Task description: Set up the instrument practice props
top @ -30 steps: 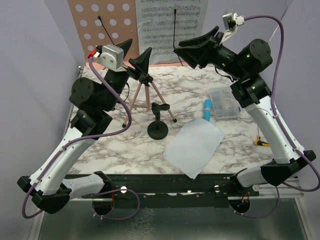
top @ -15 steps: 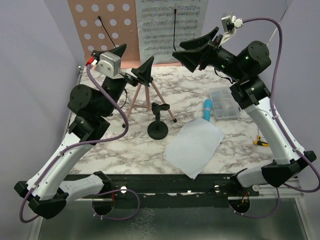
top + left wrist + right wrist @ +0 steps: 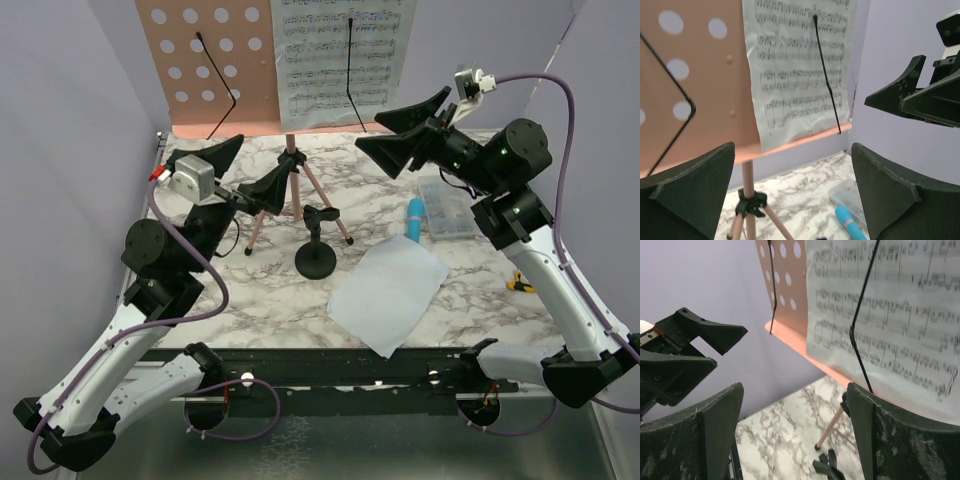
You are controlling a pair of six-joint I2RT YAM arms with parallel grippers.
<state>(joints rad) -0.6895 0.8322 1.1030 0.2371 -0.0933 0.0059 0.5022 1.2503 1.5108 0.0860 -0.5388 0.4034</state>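
The pink music stand [image 3: 200, 70] stands upright on its tripod at the back, with one sheet-music page [image 3: 340, 55] held on its right half under a black wire clip. A second page [image 3: 388, 290] lies flat on the marble table near the front. The blue microphone [image 3: 414, 218] lies beside it, and the black mic stand [image 3: 316, 255] stands in the middle. My left gripper [image 3: 258, 165] is open and empty, hanging left of the tripod. Open too and holding nothing, my right gripper [image 3: 370, 133] hovers right of the stand's ledge [image 3: 805, 347].
A clear plastic compartment box [image 3: 447, 207] sits right of the microphone. A small yellow and black item [image 3: 520, 284] lies near the table's right edge. Lilac walls close in the back and both sides. The tripod legs [image 3: 325, 205] splay just behind the mic stand.
Both grippers have opened wider and drawn back from the music stand. The left arm dropped down and toward the near side. The stand and its page have stayed put.
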